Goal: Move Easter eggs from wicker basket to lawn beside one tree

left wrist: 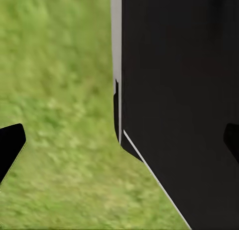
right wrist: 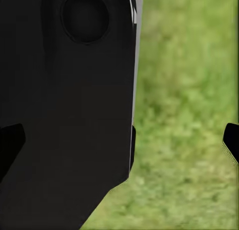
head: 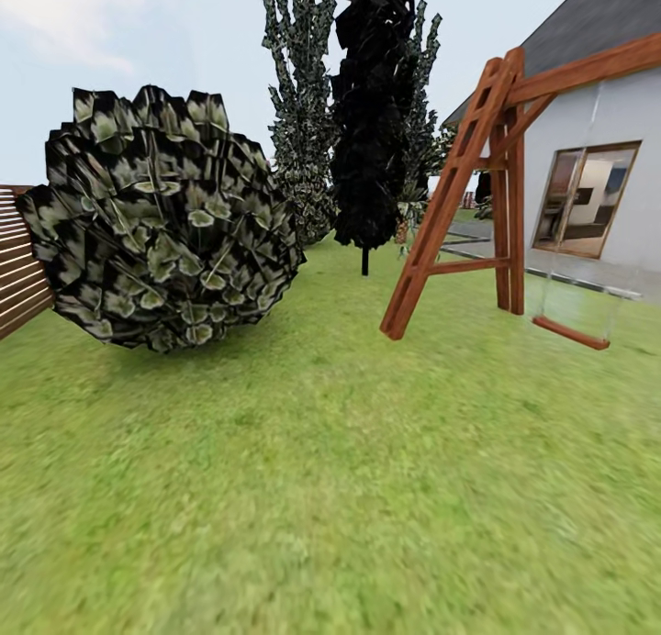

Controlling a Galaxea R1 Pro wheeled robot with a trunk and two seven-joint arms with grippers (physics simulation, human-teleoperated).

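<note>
The lawn (head: 330, 488) spreads out as mottled green grass in the head view. The Easter eggs and the wicker basket are out of view. In the left wrist view my left gripper (left wrist: 119, 140) is open, its dark fingertips (left wrist: 10, 146) far apart with nothing between them, over grass and beside a black panel of my own body (left wrist: 184, 90). My right gripper (right wrist: 119, 140) is open in the same way, one fingertip (right wrist: 231, 140) at the edge, next to my black body (right wrist: 64, 115), with grass behind.
A round dark-green bush (head: 161, 217) stands at the left by a wooden fence (head: 16, 259). Narrow cypresses (head: 367, 112), one near-black, rise at the back. A wooden swing frame (head: 473, 185) with a hanging seat (head: 571, 332) stands at the right before a white house (head: 588, 176).
</note>
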